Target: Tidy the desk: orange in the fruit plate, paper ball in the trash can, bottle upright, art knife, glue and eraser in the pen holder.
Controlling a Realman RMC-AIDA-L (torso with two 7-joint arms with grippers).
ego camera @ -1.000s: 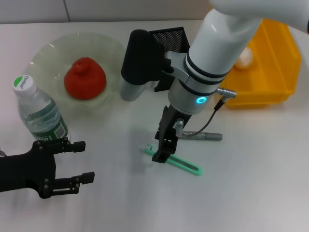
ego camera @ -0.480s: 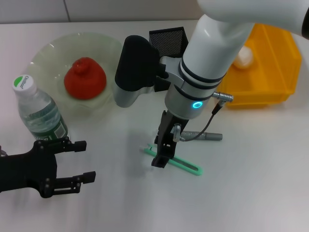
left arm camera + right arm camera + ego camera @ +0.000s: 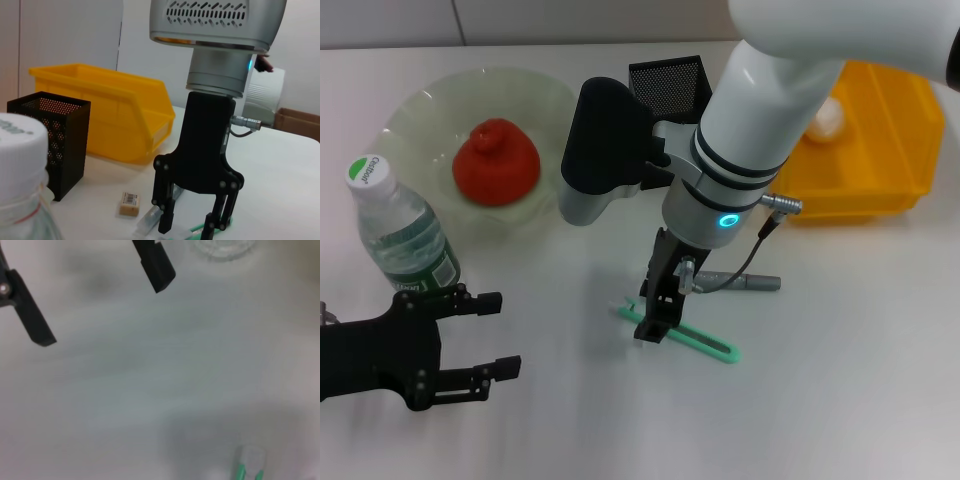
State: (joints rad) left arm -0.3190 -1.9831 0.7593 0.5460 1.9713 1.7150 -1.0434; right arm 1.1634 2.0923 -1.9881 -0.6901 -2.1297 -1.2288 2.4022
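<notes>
the right tool [image 3: 654, 322] hangs part open over the left half of the green art knife [image 3: 700, 342], which lies flat on the surface [image 3: 840, 380]. i think it should center, lower, then close. the left tool [image 3: 485, 335], wide, waits at 8 o'clock.

R arm [image 3: 760, 110] was glossy white w/ two black bands, a glowing cyan ring light and a silver-grey collar; a black-topped grey module stuck out at its side. Thin black cable w/ metal plug ran along it. R gripper [image 3: 660, 300] was matte black w/ small round screws. L gripper [image 3: 470, 335] was matte black, blocky, w/ screws too.
</notes>
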